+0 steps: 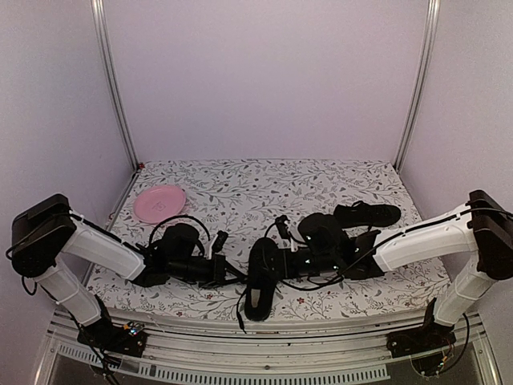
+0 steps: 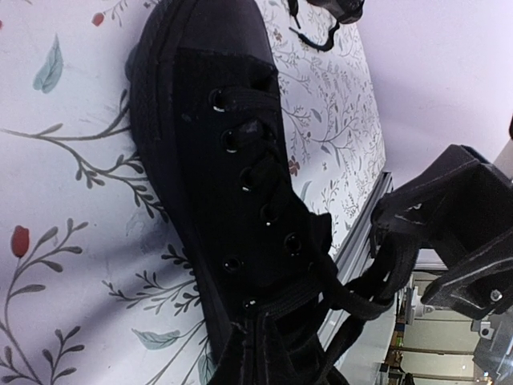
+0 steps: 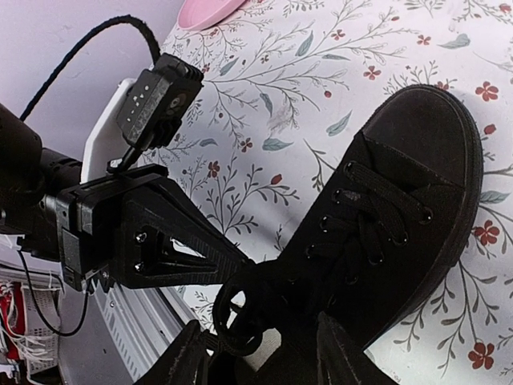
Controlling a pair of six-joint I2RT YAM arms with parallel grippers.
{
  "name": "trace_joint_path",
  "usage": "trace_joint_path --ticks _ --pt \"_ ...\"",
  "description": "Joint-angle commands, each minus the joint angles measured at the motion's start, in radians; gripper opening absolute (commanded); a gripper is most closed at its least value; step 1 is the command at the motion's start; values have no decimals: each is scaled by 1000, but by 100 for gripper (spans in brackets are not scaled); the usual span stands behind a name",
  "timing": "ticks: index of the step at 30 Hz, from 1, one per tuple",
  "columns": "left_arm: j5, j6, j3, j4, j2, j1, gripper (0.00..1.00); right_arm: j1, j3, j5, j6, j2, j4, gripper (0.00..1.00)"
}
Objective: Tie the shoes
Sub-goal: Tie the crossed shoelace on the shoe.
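One shoe lies at the middle of the table's near edge, heel end toward that edge and toe toward the far side, between the two grippers. The left gripper is at the shoe's left side by the laced opening, its jaws pressed together on the lace, whose strands run straight from the top eyelets into the fingertips. The right gripper comes in from the right over the shoe's ankle end with its jaws standing apart and gripping nothing (a loop of lace hangs between them, just beside the left gripper's tip). The second shoe lies well apart, toward the far right corner, beyond the right arm. A pink plate sits by the left edge.
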Motion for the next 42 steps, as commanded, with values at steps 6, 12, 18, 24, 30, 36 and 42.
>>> trace_joint_path --ticks 6,12,18,24,30,36,42 --pt "9 12 9 4 -1 3 0 -6 98 11 -52 72 1 51" --pt "11 12 12 5 0 4 0 -7 152 49 -76 123 -47 49" --pt "12 12 11 6 5 4 0 -7 169 54 -88 132 -51 18" --pt "17 13 11 12 16 4 0 -40 198 98 -47 134 -90 3" --pt "18 12 7 14 19 3 0 -88 178 107 29 153 -94 3" --pt "20 10 -3 16 18 4 0 -114 165 101 59 173 -81 3" --pt "8 5 -26 10 2 4 0 -127 146 105 76 173 -73 2"
